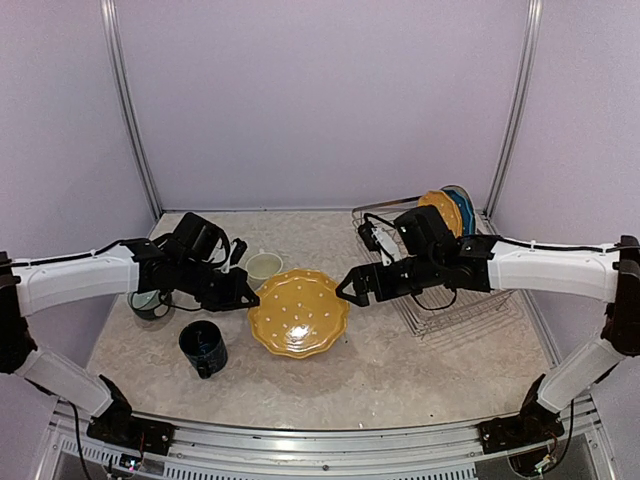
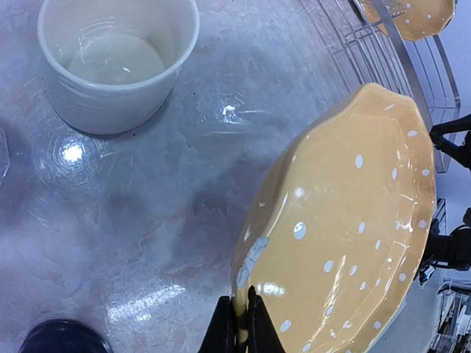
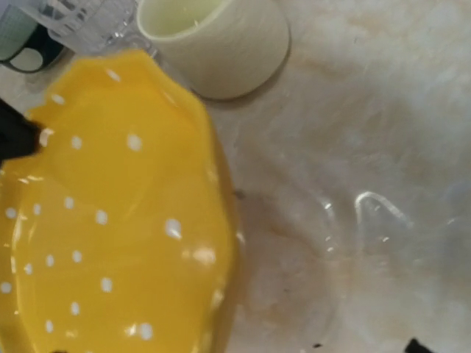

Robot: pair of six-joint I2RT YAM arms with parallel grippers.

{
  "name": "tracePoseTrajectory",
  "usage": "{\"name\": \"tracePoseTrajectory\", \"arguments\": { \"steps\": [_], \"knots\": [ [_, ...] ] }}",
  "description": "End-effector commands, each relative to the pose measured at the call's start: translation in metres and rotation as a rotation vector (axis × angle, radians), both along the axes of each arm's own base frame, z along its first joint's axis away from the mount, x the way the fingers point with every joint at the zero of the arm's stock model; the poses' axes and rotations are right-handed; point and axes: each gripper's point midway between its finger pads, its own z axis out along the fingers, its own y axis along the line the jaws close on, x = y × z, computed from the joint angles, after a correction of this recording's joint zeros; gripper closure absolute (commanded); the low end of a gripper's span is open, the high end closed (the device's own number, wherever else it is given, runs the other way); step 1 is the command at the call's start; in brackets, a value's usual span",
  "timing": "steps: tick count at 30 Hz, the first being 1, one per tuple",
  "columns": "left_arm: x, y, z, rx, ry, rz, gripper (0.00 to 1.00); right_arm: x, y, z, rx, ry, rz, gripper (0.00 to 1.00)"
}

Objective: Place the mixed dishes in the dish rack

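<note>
1. left gripper [image 1: 243,295]: jaws clamped on the near rim of the yellow dotted plate [image 1: 298,312]. the left wrist view shows both fingers [image 2: 257,327] pinching the scalloped edge.
2. the plate is at mid-bench [image 1: 400,370], outside the dish rack [image 1: 455,305]. it is tilted, with the held rim raised. it cannot be told whether the far rim touches the bench.
3. right gripper [image 1: 347,288]: jaws apart, just beside the plate's opposite rim, gripping nothing.
4. cream mug [image 1: 263,267]: upright, just behind the plate.
5. dark blue mug [image 1: 203,347]: left of the plate, toward the front.
6. grey-teal cup [image 1: 148,303]: partly under the left arm.
7. clear glass [image 3: 88,18]: beside the cream mug.
8. rack contents: a second yellow plate [image 1: 443,210] and a blue plate [image 1: 463,208], both on edge at the far end.
</note>
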Motion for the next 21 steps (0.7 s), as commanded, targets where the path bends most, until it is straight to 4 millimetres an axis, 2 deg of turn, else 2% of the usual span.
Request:
{"name": "tracePoseTrajectory", "arguments": {
  "steps": [1,10,21],
  "knots": [
    [0.015,-0.007,0.051,-0.145,-0.140,0.047,1.00,-0.006,0.021,-0.012,0.125,0.102,-0.002,0.03],
    [0.018,0.000,0.064,-0.171,-0.188,0.099,1.00,-0.021,0.044,-0.030,0.317,0.254,0.041,0.17],
    [0.019,-0.001,0.061,-0.168,-0.191,0.095,1.00,-0.025,0.055,-0.024,0.418,0.281,0.085,0.56]
  ]
}}
